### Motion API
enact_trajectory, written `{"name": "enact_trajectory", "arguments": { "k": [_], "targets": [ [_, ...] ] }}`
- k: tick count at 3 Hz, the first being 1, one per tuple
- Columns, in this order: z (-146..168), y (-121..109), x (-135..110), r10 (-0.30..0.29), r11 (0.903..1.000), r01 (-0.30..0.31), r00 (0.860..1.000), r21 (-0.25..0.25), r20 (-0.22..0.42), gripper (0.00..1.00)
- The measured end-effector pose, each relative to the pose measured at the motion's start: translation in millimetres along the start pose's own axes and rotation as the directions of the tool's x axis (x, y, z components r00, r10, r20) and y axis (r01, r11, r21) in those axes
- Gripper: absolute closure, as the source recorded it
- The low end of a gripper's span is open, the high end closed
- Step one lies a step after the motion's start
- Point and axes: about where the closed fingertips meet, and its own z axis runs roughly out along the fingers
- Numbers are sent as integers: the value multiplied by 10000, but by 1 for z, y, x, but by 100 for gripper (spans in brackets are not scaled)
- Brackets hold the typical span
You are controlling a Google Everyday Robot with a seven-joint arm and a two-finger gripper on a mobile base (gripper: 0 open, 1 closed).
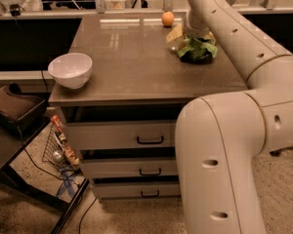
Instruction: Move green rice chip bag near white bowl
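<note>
The green rice chip bag [199, 49] lies crumpled on the right side of the table top, toward the back. My gripper [182, 37] is at the end of the arm that reaches in from the right; it sits right over the bag's left top edge and hides part of it. The white bowl [71, 69] stands upright at the front left corner of the table, far from the bag.
A small orange ball [168, 18] rests at the back edge, just left of the gripper. The brown table [132, 67] has drawers [149, 139] below. My large white arm [224, 145] fills the right foreground. A wire basket [58, 147] and a dark side table [10, 130] stand at the left.
</note>
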Motion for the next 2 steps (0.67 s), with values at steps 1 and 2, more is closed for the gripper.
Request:
{"name": "enact_trajectory", "arguments": {
  "k": [1, 2],
  "targets": [
    [3, 0, 3, -36, 10000, 36, 10000, 36, -50, 38],
    [7, 1, 4, -46, 10000, 46, 9999, 31, -100, 60]
  ]
}}
